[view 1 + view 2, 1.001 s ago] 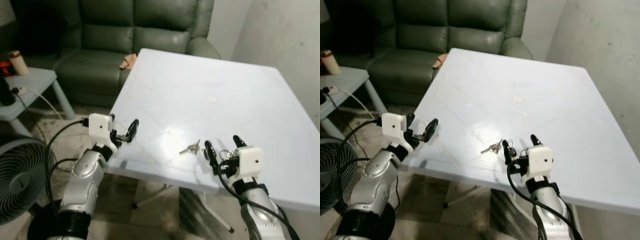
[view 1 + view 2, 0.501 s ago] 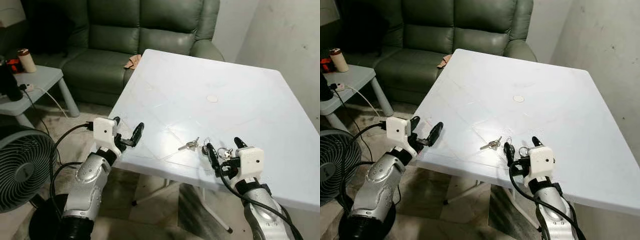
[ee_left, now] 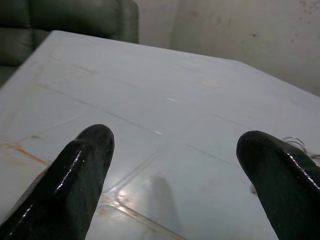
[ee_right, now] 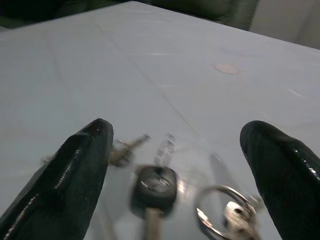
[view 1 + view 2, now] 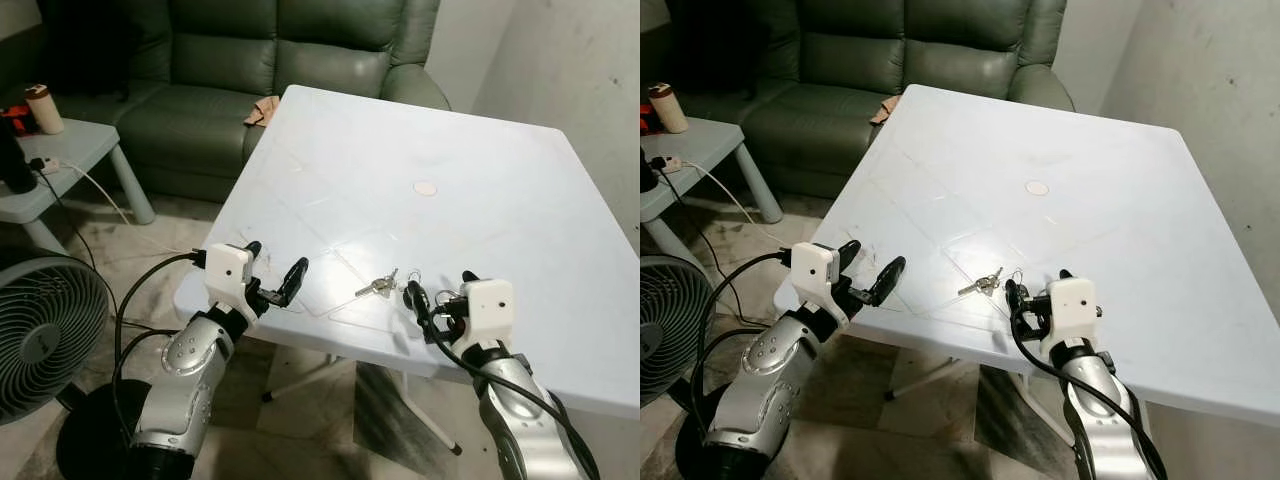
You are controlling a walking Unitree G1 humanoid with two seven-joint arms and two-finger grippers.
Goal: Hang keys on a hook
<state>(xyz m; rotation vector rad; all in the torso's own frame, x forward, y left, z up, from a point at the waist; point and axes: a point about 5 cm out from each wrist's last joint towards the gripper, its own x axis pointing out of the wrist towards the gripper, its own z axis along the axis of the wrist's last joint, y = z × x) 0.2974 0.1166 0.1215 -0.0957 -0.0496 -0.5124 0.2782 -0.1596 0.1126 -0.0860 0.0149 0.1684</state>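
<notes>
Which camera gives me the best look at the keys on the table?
The right wrist view: the keys lie close between the right gripper fingers, black key head and ring distinct. Both eye views show them small near the white table's front edge. The left wrist view catches just a ring.

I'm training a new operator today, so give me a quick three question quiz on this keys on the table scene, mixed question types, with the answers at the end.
1. True or false: the right gripper has its fingers closed on the keys.
2. Multiple choice: what are the keys lying on? A) the green sofa B) the white table C) the floor
3. Fill in the blank: the left gripper, open, is at the table's near ______ corner.

Key:
1. False. Its fingers are open, with the keys lying on the table just ahead of and between them.
2. B
3. left
</notes>
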